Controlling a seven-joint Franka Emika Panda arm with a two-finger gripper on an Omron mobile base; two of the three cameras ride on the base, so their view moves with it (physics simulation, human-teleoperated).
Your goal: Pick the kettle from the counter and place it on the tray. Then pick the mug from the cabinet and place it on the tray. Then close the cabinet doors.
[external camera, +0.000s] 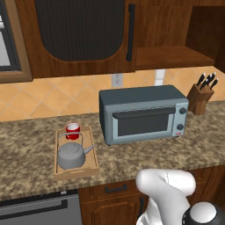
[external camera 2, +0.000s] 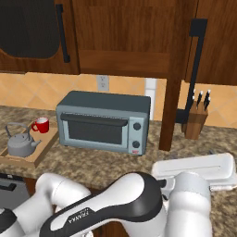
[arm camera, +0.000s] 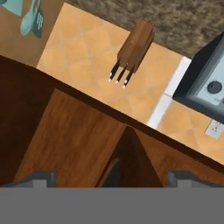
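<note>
Finding the kettle [external camera: 72,156] sitting on the tray [external camera: 77,172], with the mug [external camera: 73,130] just beside it at its 12 o'clock. Placing the tray on the counter [external camera: 26,167], at 9 o'clock from the grey toaster oven [external camera: 143,114]. Logging a knife block [external camera: 198,99] at the oven's 3 o'clock.

Judging both carrying steps done, leaving the cabinet doors as the job in hand. Seeing the left door [external camera: 79,30] lying flush and shut, and the cabinet [external camera: 171,57] shelf showing bare at its 3 o'clock. Seeing the right door [external camera 2: 172,102] standing swung out towards the robot, edge-on in the right base view, with its black bar handle [external camera 2: 197,69] at 2 o'clock from that edge.

Noting the fingers [arm camera: 37,178] spread as wide as they go, gripping nothing, pointing roughly level towards the backsplash. Seeing a dark wooden edge rising between them in the hand view; not telling whether anything is touching it.

Expecting the door to be stiff, rigid wood, swinging on its hinge with little resistance, not fragile. Preferring a flat push on the outer face near the free edge, far from the hinge, for best leverage. Alternatively closing on the bar handle at mid-height; expecting it to be smooth and prone to slipping.
</note>
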